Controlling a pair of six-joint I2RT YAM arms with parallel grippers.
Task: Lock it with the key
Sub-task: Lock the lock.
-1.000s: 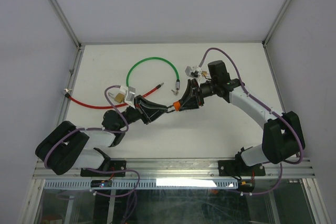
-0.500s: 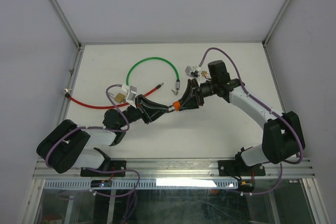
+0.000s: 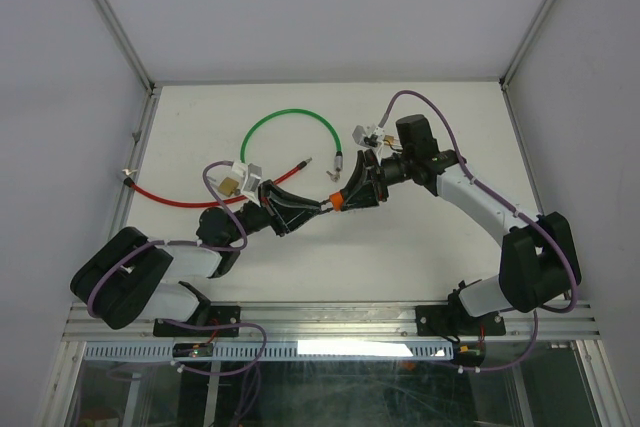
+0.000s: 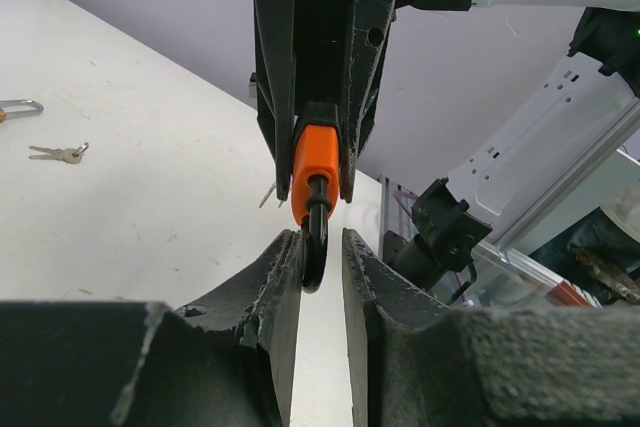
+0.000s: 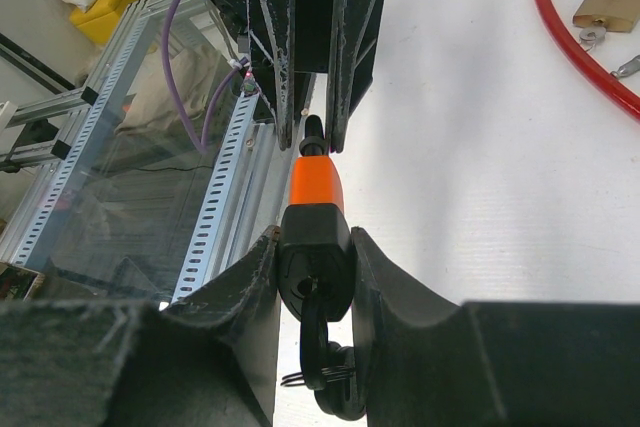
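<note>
Mid-frame, my right gripper (image 5: 315, 247) clamps the orange padlock (image 4: 316, 162); the left gripper (image 4: 322, 247) narrowly brackets its black loop (image 4: 314, 259), grip unclear, so I'd stay coaxial.

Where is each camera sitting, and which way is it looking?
Top camera: sits above and behind the arms, looking down at the table; both arms show whole, with the left hand and right hand tip to tip.
Left wrist camera: rides on the left arm, looking past its own fingers at the right hand.
Right wrist camera: rides on the right arm, looking past its own fingers at the left hand.
Shared: the wrist cameras face each other, and both see the orange padlock between the hands.
</note>
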